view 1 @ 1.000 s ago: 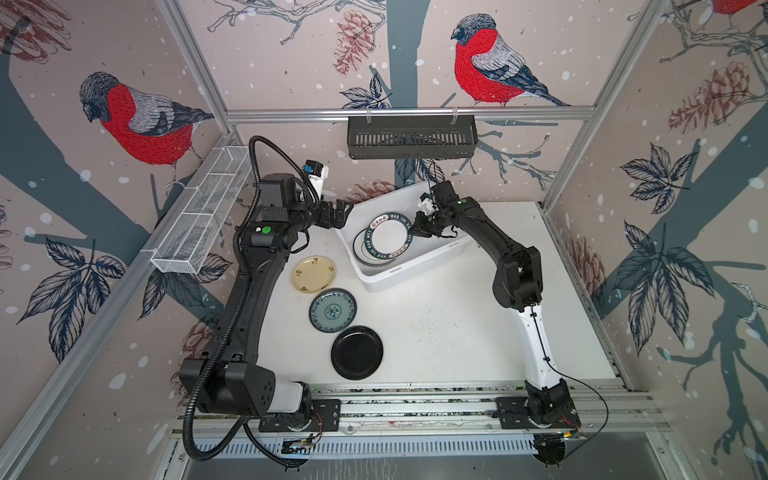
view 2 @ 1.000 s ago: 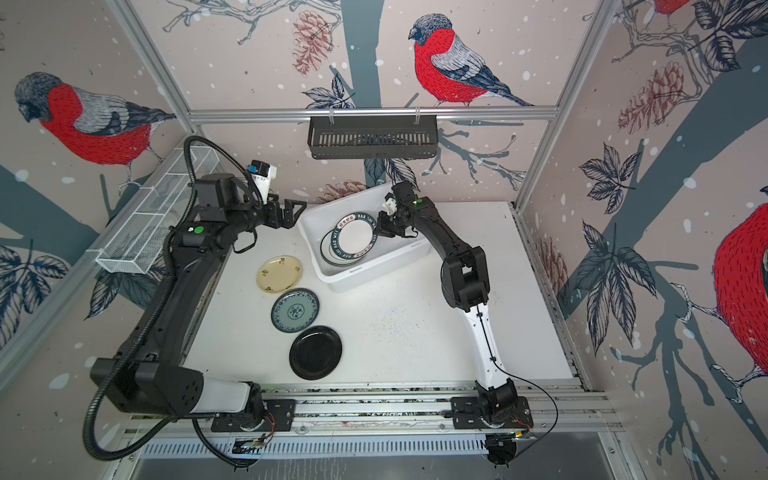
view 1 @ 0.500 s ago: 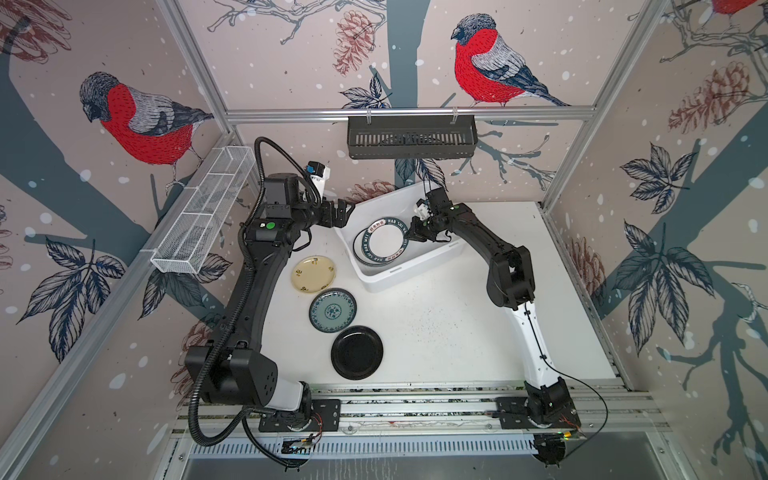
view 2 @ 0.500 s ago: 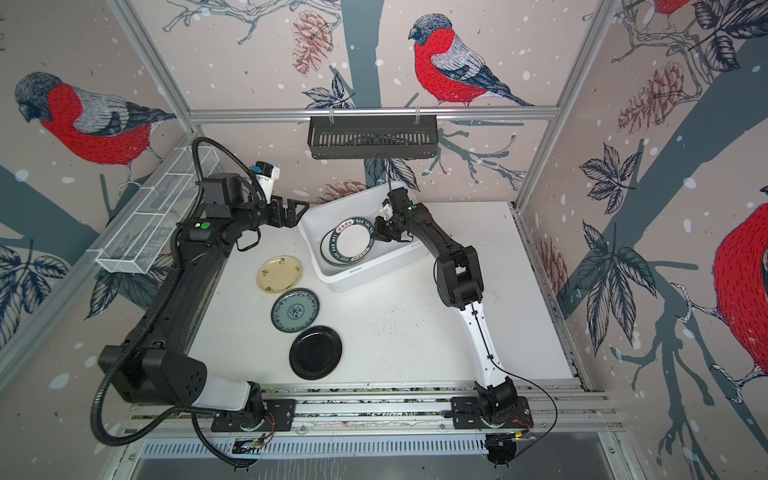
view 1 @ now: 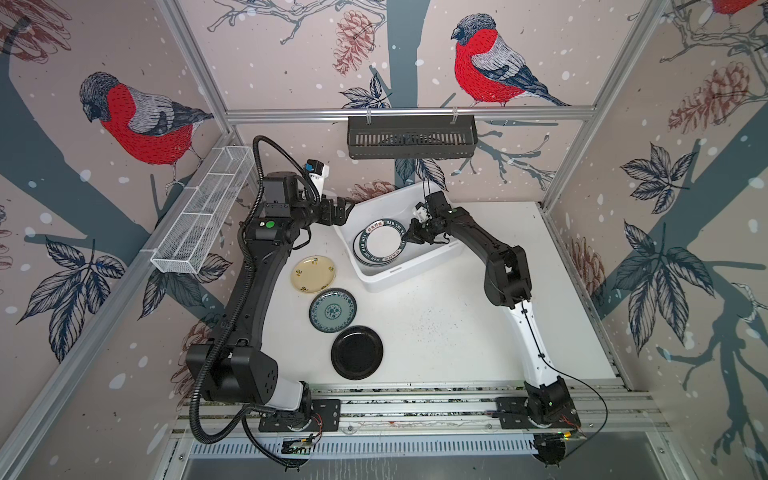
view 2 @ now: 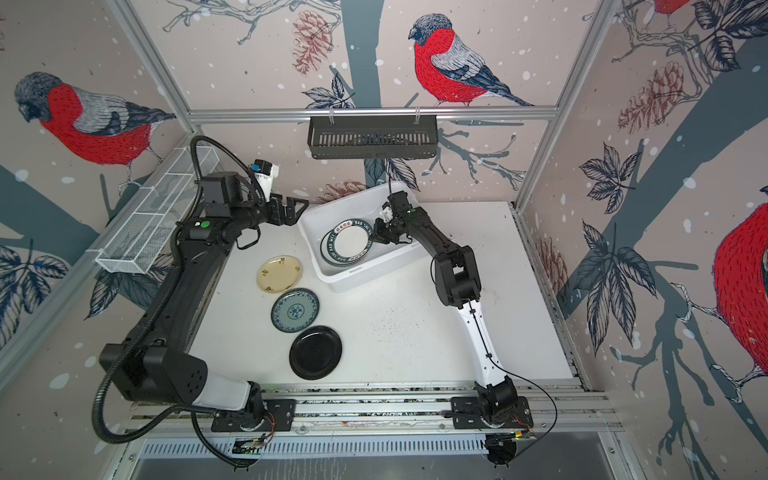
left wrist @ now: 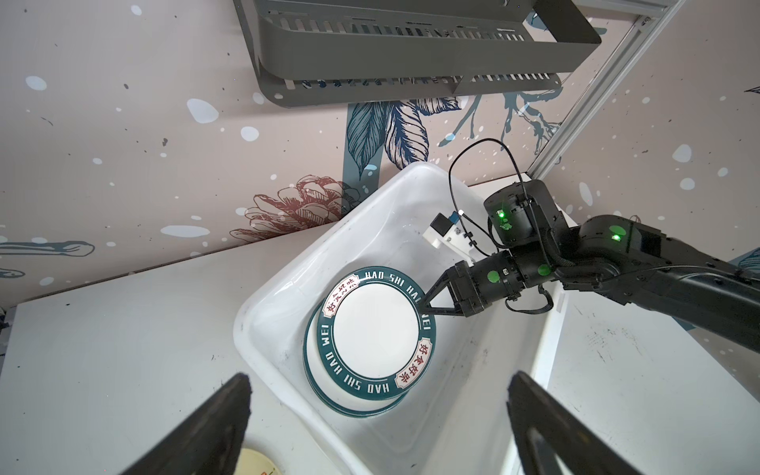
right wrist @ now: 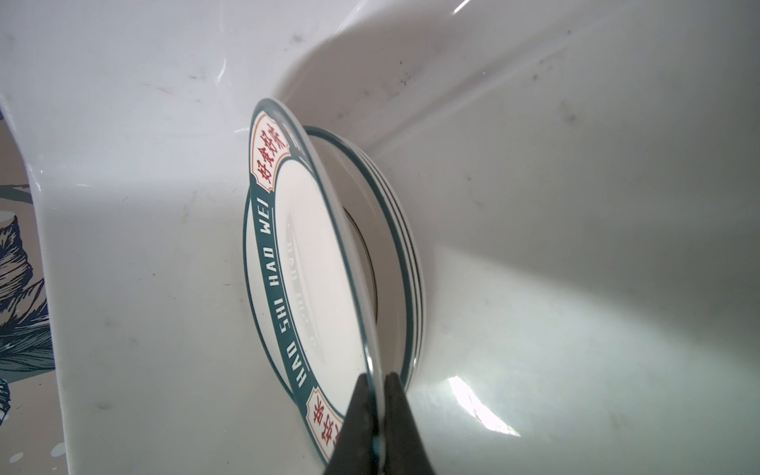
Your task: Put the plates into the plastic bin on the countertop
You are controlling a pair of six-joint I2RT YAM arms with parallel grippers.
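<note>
- The plastic bin [view 1: 409,270], a white glossy tub with rounded corners and a lipped rim, is set askew on the speckled white countertop [view 1: 436,324], with one corner turned toward the back wall.
- Inside it, a round lettered plate [left wrist: 374,329] is seen face up: a white centre ringed by a dark-green band with white letters and red characters.
- This plate is tilted. Its rim is raised on the side of the right gripper [right wrist: 376,378], while the opposite edge is lowered onto the stack [right wrist: 411,263] of green-edged plates lying flat on the bin floor.
- The right gripper's thin black fingers are closed almost together, and the plate's rim is pinched between them.
- The left gripper [view 1: 336,212] is held near the bin's left corner with its jaws spread wide, and nothing is gripped.
- Three round plates are laid flat in a row on the countertop, left of the bin: a pale yellow plate [view 1: 312,274], a teal floral plate [view 1: 332,311] and a glossy black plate [view 1: 357,352].
</note>
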